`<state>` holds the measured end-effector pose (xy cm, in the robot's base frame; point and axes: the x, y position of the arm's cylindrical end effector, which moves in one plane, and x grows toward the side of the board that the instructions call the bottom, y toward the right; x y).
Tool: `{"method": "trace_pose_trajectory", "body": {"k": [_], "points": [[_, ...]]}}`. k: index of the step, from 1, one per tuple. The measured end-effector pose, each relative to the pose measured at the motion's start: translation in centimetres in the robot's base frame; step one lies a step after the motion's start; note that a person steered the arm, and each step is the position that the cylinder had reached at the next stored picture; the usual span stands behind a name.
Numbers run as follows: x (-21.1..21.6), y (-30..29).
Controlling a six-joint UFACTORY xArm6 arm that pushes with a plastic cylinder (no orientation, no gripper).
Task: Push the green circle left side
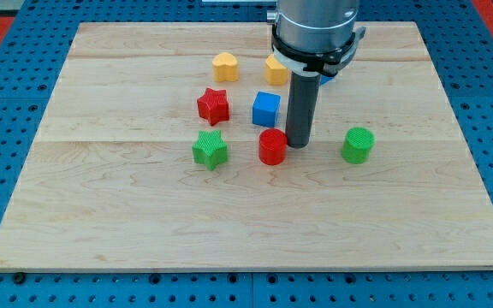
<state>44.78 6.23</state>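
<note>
The green circle [358,145] stands on the wooden board [246,222] at the view's right of middle. My tip [297,143] rests on the board well to the left of the green circle, with bare board between them. The tip is right beside the red circle [273,147], on its right side, and just below and right of the blue cube [266,109].
A green star [210,150] lies left of the red circle. A red star [214,105] lies above it. A yellow heart-like block [225,66] and a yellow block [276,68], partly hidden by the arm, sit near the view's top. A blue bit shows behind the arm [330,77].
</note>
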Motion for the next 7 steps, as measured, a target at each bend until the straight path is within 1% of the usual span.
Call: {"method": "trace_pose_trajectory", "body": {"k": [1,2,3,4,5,6,7], "points": [[0.2,0.1],[0.2,1.5],[1.3,4.1],[6.2,4.3],[6.8,8.5],[6.3,13.6],[5.0,15.3]]}}
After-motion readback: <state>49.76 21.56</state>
